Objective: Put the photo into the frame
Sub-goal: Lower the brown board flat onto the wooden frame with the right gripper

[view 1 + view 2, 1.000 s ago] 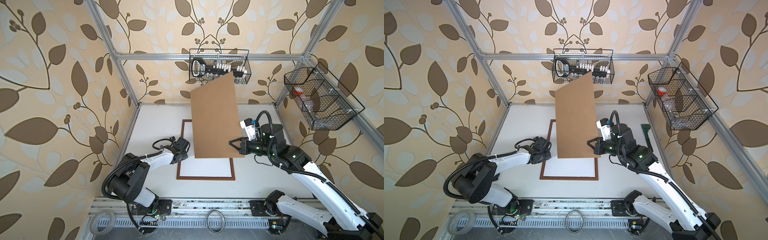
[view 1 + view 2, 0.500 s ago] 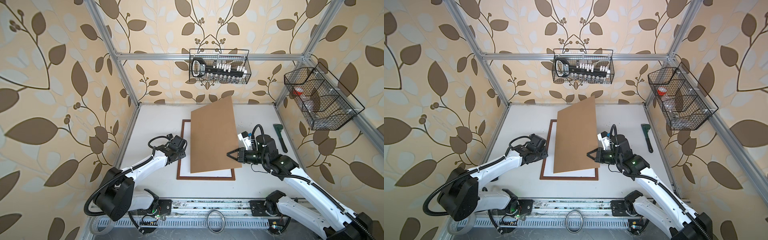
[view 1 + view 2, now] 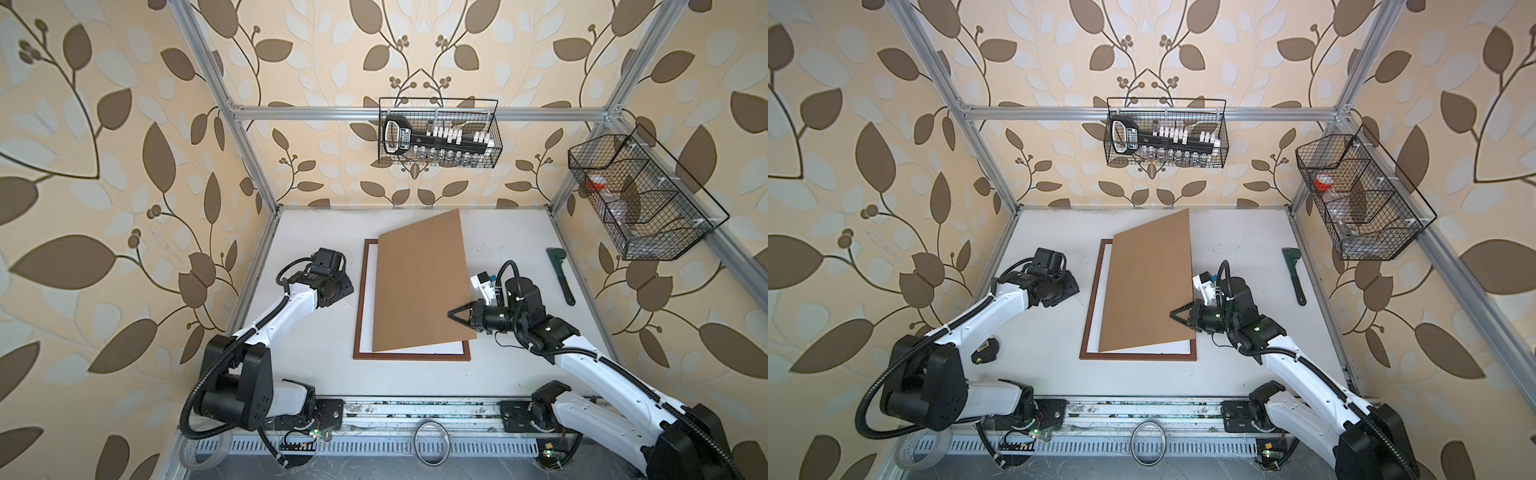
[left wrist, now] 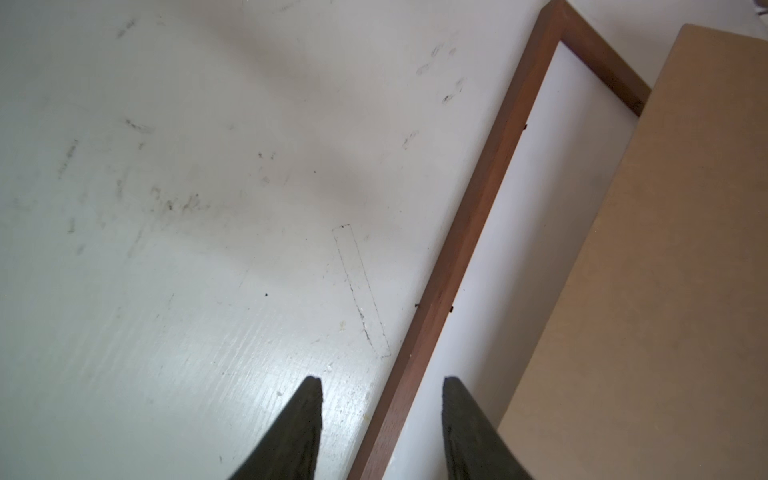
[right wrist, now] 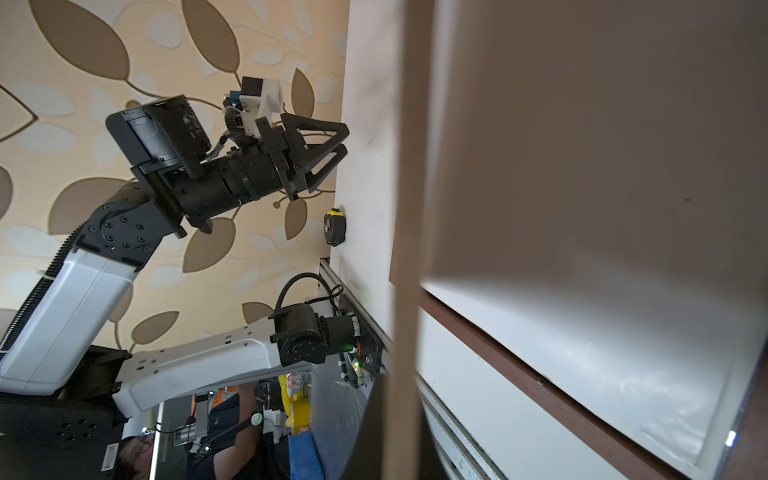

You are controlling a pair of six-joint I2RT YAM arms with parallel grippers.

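1. Down it comes! The backing board (image 3: pixel 419 286) stood steeply a second ago, with its top up by the far wall. Now it lies at a shallow slant, and the right arm has sunk low with it. Over on the left, the left gripper (image 4: pixel 381 384) has spread its jaws.
2. The white, scuffed desk (image 3: pixel 316 353) carries everything.
3. In both top views the plain brown backing board covers most of the frame (image 3: pixel 360 299). Its left edge is low along the frame's left side and its right edge is lifted. Its far right corner pokes out past the frame's far rail.
4. The frame lies flat in the middle of the desk, thin and reddish-brown, with its long sides running near to far. Only the left and near rails show clearly.
5. A white sheet (image 4: pixel 536 232) lies inside the frame under the board. It shows as a strip on the left and a wedge at the near end. Whether that is the photo lying face down, I can't tell.
6. The right gripper (image 3: pixel 453 314) is clamped on the board's right edge, towards its near end, and holds that side up.
7. The left gripper's jaws are apart and hold nothing. It hovers at the frame's left rail, one finger over bare desk and the other over the white sheet.
8. A dark green wrench (image 3: pixel 561 276) lies on the right of the desk, well apart from the frame.
9. A black-and-yellow tape measure (image 3: pixel 986 352) sits near left, beside the left arm.
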